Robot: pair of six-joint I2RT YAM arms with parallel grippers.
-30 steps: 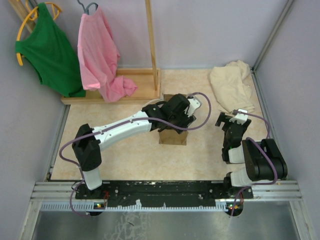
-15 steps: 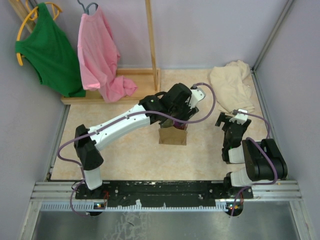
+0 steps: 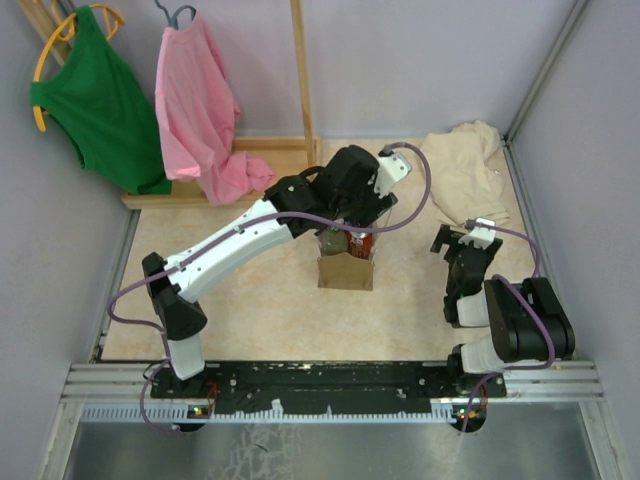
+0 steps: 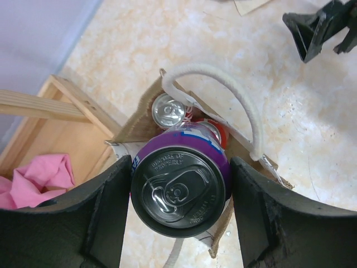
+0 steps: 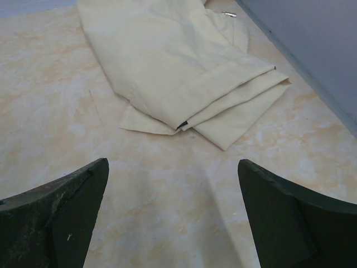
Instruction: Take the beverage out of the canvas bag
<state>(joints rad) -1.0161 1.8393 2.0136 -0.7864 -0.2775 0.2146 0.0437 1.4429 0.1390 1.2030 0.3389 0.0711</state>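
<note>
The canvas bag (image 3: 345, 272) stands upright mid-table, tan-brown with white rope handles (image 4: 245, 106). My left gripper (image 4: 179, 209) is shut on a purple beverage can (image 4: 179, 187) and holds it upright just above the bag's open mouth (image 4: 139, 120). Two more cans sit inside the bag, one with a silver top (image 4: 169, 110) and one red (image 4: 215, 129). In the top view my left gripper (image 3: 348, 222) hangs over the bag and hides the purple can. My right gripper (image 5: 170, 218) is open and empty, low over bare table to the right of the bag (image 3: 462, 245).
A pale beige cloth heap (image 3: 462, 175) lies at the back right, just ahead of the right gripper (image 5: 178, 67). A wooden rack base (image 3: 270, 170) with a pink shirt (image 3: 200, 110) and a green shirt (image 3: 100, 100) stands behind the bag, on the left. Walls enclose the table.
My left gripper has risen out of the bag and drawn back a little, lifting the purple can with it. The red can in the bag now shows. The right arm has not moved.
</note>
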